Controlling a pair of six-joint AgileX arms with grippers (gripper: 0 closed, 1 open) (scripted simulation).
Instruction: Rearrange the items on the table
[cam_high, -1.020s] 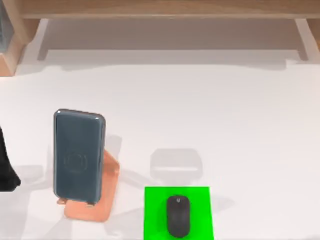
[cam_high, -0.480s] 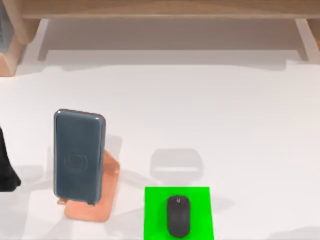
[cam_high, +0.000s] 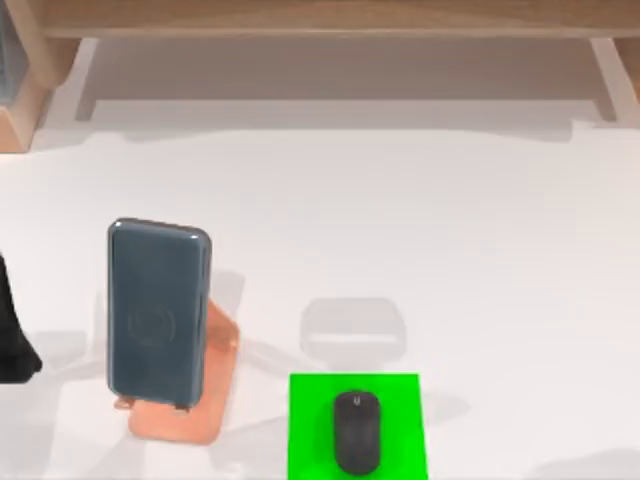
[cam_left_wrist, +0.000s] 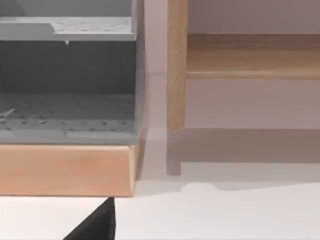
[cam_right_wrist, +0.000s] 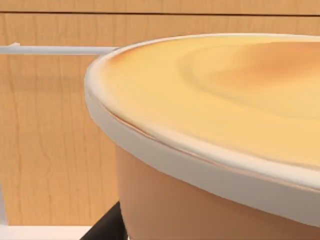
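Nothing is seen to have moved since the earlier frames. Table (cam_high: 420, 220): bare white top. Smartphone (cam_high: 157, 312) is propped on a copper stand (cam_high: 190, 400) near the front-left corner; judged stiff, glossy, slippery, best gripped across its long edges. Mouse (cam_high: 357, 432) is set on a green pad (cam_high: 310, 420) at the front edge; light, rounded, taken by its flanks. Left arm (cam_high: 12, 340) is parked at the left edge, well apart from both items; finger state cannot be told.

White table (cam_high: 480, 250) open at right, smartphone (cam_high: 157, 312) left-front and mouse (cam_high: 357, 432) front-centre
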